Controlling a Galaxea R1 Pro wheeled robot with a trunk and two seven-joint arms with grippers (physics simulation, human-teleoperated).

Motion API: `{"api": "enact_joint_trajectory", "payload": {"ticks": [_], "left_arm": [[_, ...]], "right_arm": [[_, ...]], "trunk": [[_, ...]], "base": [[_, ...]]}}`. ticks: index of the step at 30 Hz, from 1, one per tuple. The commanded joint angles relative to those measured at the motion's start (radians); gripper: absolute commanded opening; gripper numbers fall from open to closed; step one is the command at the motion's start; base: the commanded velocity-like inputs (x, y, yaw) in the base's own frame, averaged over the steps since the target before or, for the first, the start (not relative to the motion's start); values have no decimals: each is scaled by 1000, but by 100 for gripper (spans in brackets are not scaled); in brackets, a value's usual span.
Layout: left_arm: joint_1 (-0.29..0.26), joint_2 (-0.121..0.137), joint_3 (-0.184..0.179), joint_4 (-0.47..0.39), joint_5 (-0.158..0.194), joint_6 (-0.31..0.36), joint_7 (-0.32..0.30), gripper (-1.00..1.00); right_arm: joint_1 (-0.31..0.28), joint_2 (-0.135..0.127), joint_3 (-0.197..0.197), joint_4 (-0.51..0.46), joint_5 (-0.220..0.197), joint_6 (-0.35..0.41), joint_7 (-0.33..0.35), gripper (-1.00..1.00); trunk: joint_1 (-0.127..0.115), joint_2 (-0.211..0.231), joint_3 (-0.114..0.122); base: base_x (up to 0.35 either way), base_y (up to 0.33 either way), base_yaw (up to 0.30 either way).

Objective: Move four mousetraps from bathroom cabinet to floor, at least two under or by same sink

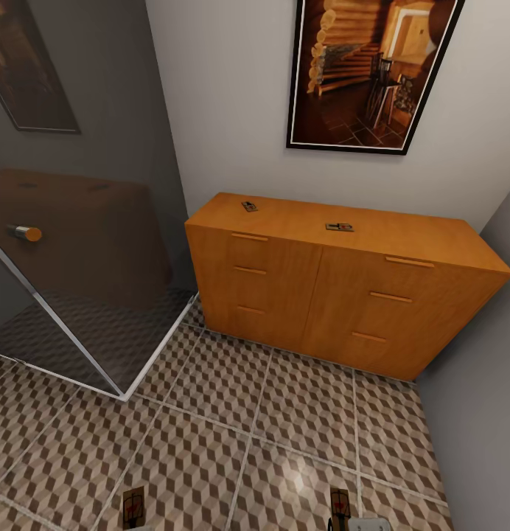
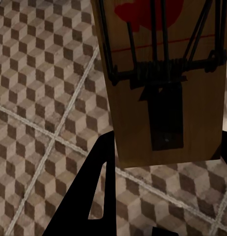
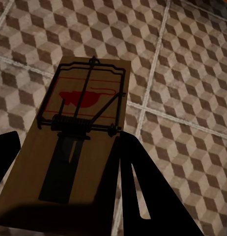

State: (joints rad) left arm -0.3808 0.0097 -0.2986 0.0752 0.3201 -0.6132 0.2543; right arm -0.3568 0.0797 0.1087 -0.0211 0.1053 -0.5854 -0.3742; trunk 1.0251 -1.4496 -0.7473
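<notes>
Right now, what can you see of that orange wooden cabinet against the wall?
The cabinet is a low, wide orange-brown chest that looks like smooth wood, standing on the patterned tile floor against the pale wall under a framed picture. Its front shows two columns of drawers with slim slot handles, all shut. Two mousetraps lie apart on its flat top. A glass shower screen stands beside it.

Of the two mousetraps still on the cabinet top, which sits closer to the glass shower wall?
The small tan wooden mousetrap near the orange-brown wooden cabinet's left end; the other mousetrap lies mid-top.
</notes>
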Motion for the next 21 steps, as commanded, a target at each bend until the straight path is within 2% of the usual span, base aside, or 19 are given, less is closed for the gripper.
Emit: {"api": "enact_joint_trajectory", "payload": {"ticks": [1, 21], "left_arm": [[-1, -1, -8, 3, 0, -3, 8, -100], [-1, -1, -8, 3, 0, -3, 8, -100]], "right_arm": [[-1, 0, 3, 1, 7, -1, -5, -100], [-1, 0, 3, 1, 7, -1, -5, -100]], "trunk": [[0, 0, -1], [0, 0, -1]], "base": [[0, 0, 0], [0, 0, 0]]}}
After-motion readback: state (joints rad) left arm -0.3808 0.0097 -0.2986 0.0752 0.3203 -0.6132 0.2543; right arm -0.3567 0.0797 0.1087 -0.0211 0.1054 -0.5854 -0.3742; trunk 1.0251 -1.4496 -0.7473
